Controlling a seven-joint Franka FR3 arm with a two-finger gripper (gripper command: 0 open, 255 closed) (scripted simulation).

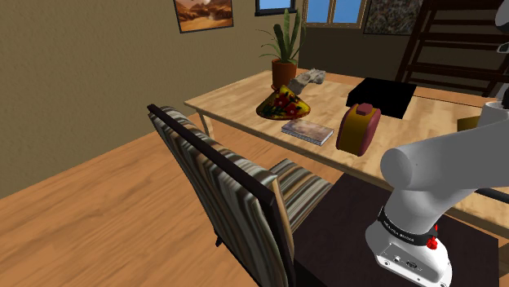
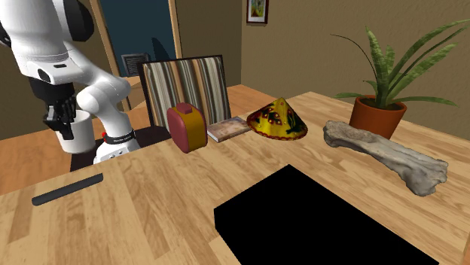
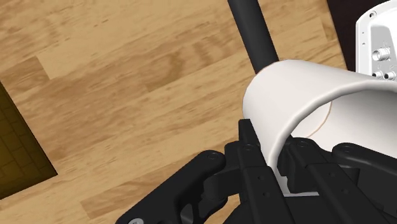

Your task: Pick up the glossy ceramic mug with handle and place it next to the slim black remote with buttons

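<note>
White mug [image 2: 74,129], black remote [image 2: 68,189], striped chair [image 2: 184,84]

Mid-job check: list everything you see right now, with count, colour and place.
mug: one, white, held above the table
remote: one, black, flat on the table below the mug
table: one, light wood
slab: one, black, flat mid-table
case: one, red and yellow, upright by the chair-side edge
book: one, brownish, flat beside the case
cone: one, yellow-red patterned, beside the book
driftwood: one, grey, before the plant
potted plant: one, green, orange-brown pot
chair: one, striped, at the table
arm: one, white
tool: one, black, shut on the mug's wall
</note>
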